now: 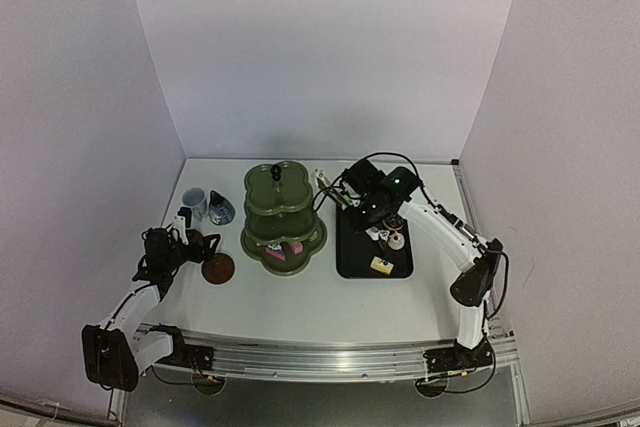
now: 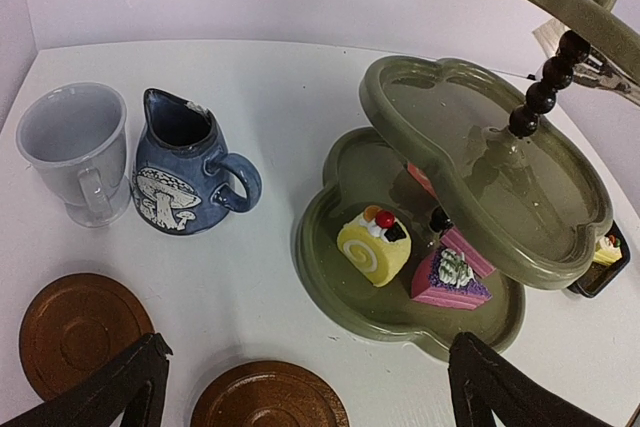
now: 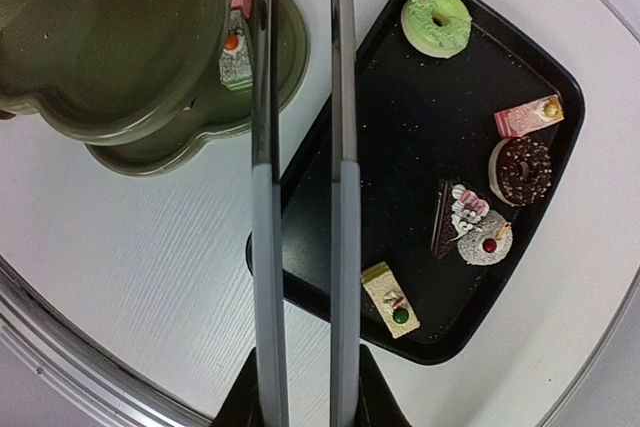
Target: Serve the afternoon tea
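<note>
1. Nearest, the left gripper [image 2: 308, 352] hangs with fingers wide apart by two saucers [image 2: 75, 332].
2. Right gripper [image 3: 305, 387] clamps tongs [image 3: 265, 197] over the tray [image 3: 400, 147], which carries cakes [image 3: 437, 20], at the stand's [image 2: 480, 177] 3 o'clock.
3. More cakes fill the stand's bottom tier; cup [image 2: 75, 142] and pot [image 2: 180, 167] sit at its 9 o'clock.

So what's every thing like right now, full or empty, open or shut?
Pale cup: upright, empty.
Blue mushroom pot: upright, inside too dark to tell.
Two brown saucers: bare.
Three-tier stand: cakes on the bottom tier only.
Black tray: six more cakes on it.
Tongs: held, a cake between the arms.
Left gripper: open, empty.
Right gripper: shut on the tongs.
</note>
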### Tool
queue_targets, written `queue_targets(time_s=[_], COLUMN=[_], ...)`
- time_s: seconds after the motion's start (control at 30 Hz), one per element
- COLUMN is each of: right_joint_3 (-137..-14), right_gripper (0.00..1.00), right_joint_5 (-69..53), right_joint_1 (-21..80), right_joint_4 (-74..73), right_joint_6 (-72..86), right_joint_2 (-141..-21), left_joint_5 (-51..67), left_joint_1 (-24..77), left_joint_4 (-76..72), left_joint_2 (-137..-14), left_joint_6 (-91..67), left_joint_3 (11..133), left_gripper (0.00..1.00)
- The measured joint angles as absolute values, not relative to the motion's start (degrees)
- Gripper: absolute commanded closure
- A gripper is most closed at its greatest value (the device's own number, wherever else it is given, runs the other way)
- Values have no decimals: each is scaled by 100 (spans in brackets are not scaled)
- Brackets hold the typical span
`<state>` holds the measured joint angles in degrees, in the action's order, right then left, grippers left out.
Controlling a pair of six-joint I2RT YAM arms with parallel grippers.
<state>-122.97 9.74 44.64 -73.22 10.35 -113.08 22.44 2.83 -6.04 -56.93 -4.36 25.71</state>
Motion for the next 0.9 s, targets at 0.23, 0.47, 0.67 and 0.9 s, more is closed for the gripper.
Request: queue_targets(time_s=[0.23, 0.47, 0.67, 0.9], right_joint_3=[-12514, -12510, -12510, -12512], right_gripper=[100, 100, 99, 91], right_joint_5=[633, 390, 226, 145], right_joint_1=[4464, 4466, 4483, 4554], right_joint_4=[-7330, -7273, -7168, -7096], right_joint_6=[918, 812, 770, 743], right_joint_2=[-11653, -11653, -11686, -11932], left_joint_5=[2259, 2270, 2281, 2281], left_joint_1=[283, 283, 283, 283], left_joint_4=[-604, -604, -604, -604], left_joint_2=[-5693, -5693, -5693, -5693], left_joint_6=[-434, -434, -434, -434], left_joint_3=[2571, 2571, 2571, 2571], left_gripper=[2, 2, 2, 2])
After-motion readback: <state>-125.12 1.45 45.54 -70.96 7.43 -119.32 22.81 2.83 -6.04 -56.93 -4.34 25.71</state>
